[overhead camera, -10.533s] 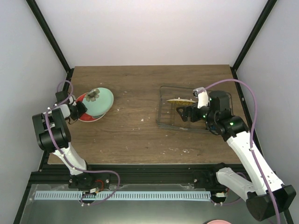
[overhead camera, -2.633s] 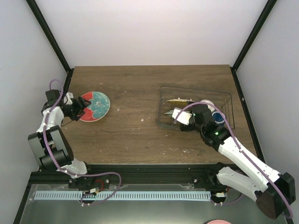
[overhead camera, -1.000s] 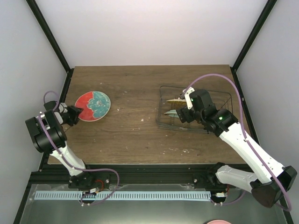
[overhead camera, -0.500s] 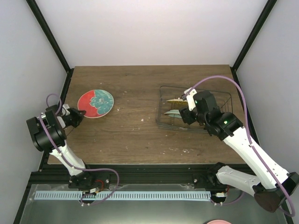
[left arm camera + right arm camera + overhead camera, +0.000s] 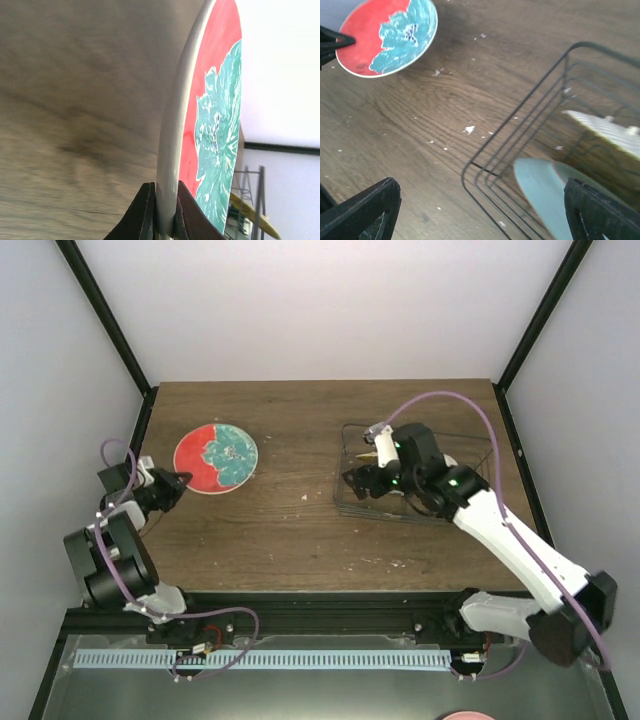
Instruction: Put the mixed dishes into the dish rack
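The left gripper (image 5: 162, 210) is clamped on the rim of the round plate (image 5: 215, 458), red with a teal flower pattern, which is near the left edge of the brown wooden bench (image 5: 300, 540) and, judging by its shadow, raised off the wood. I judge the step to be laying this plate flat on the bench, left of the dark thin-wire dish rack (image 5: 479, 176) near the right edge, which calls for moving a little to the right and lowering the plate to the wood. The right gripper (image 5: 358, 480) hangs spread wide and empty over the rack's left end, where a mint green plate (image 5: 545, 192) and a yellow-orange plate (image 5: 602, 131) lean inside; the arm hides the rest.
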Available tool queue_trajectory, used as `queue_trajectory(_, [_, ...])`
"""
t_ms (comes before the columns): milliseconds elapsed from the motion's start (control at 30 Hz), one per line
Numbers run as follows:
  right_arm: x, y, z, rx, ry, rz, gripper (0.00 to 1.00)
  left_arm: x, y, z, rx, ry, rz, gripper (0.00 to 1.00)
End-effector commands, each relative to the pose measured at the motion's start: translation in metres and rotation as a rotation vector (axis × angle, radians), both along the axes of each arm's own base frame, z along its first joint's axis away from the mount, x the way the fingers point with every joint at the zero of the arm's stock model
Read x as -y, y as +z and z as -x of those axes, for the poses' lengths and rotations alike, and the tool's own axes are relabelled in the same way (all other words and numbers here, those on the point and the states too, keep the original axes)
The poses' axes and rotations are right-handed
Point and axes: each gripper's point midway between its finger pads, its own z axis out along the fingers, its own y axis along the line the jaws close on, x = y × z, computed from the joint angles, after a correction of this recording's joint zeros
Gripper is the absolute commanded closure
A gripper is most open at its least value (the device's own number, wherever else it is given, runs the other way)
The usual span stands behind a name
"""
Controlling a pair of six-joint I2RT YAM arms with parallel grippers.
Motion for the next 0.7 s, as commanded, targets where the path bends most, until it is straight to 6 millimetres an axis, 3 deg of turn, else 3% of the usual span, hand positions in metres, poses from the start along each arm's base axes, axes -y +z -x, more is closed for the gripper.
queue_trajectory(0, [-0.044, 0.015, -0.005, -0.096, 0.079, -0.158, 0.1, 0.027, 0.099, -0.003, 0.293, -0.167, -0.035, 1.0])
queue_trajectory(133, [-0.071, 0.017, -0.008, -0.161, 0.151, -0.211, 0.09, 0.049, 0.13, 0.007, 0.348, -0.222, -0.055, 1.0])
queue_trajectory(233, [-0.092, 0.019, -0.009, -0.21, 0.209, -0.257, 0.05, 0.071, 0.142, 0.018, 0.362, -0.268, -0.052, 1.0])
queue_trajectory(467, [-0.137, 0.021, -0.013, -0.281, 0.332, -0.345, 0.02, 0.109, 0.16, 0.046, 0.393, -0.351, -0.058, 1.0])
queue_trajectory(667, [-0.152, 0.01, -0.028, -0.256, 0.355, -0.351, 0.03, 0.12, 0.171, 0.066, 0.418, -0.381, -0.04, 1.0])
